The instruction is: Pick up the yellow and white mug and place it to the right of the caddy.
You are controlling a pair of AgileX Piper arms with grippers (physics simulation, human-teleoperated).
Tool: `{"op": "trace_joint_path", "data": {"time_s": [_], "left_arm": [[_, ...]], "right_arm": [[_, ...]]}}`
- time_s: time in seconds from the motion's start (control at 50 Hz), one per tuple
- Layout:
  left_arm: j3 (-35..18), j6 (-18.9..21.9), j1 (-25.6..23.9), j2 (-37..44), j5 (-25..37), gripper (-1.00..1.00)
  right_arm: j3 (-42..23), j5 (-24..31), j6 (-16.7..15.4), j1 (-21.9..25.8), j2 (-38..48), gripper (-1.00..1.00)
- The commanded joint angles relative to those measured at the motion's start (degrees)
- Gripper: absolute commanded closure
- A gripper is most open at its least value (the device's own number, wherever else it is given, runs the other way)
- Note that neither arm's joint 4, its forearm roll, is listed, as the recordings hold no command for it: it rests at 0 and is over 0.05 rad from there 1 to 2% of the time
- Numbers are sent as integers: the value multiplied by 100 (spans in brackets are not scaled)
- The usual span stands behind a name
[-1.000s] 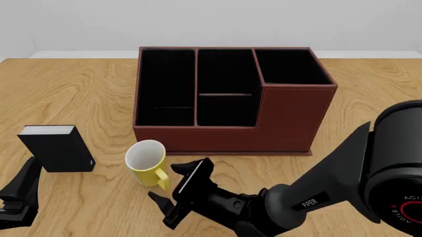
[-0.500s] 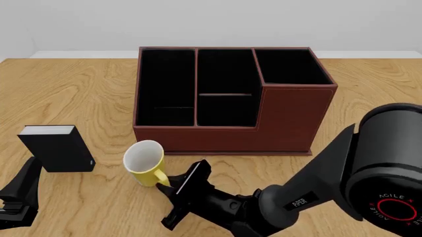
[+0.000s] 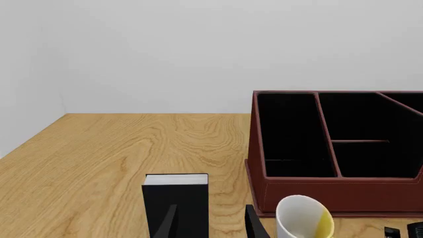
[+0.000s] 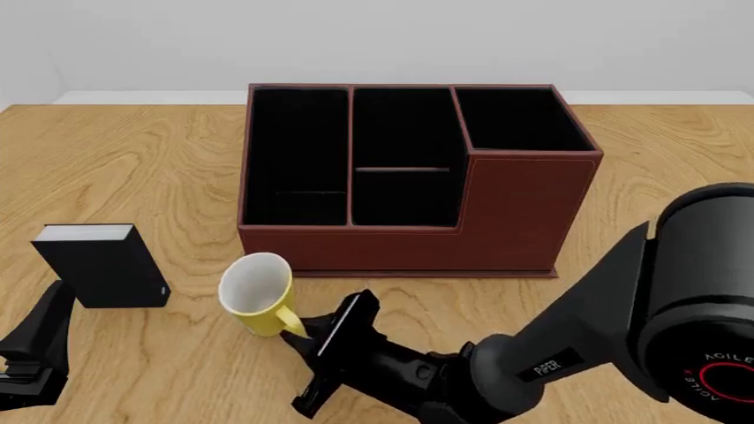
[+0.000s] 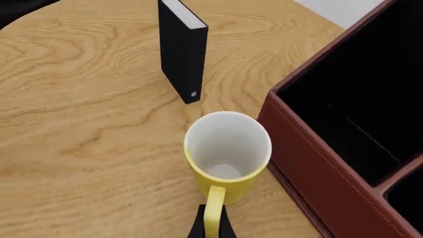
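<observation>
Directly ahead of the right gripper (image 4: 309, 336), the small yellow ceramic mug with a white inside (image 4: 258, 292) points its loop handle (image 5: 213, 214) back between the clenched fingers, which pinch it.

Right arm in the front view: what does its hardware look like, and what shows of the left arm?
The right arm is matte black and dark grey with thick rounded links, white "PIPER" lettering on the forearm and a red ring logo reading "AGILE" on the big cylindrical joint. The right gripper has flat black fingers. The left gripper is also black and angular. No cables are visible.
</observation>
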Motion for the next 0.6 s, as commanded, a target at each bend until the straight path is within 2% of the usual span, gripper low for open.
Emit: {"op": "trace_joint_path", "data": {"time_s": [0.02,0.42,0.6], "left_arm": [[0,0,0,0,0,-100],[0,0,0,0,0,-100],[0,0,0,0,0,-100]], "right_arm": [[231,-68,-279,118,-327,100],[608,239,-643,256,-1176,100],[863,454,-494,138,-1781,100]]}}
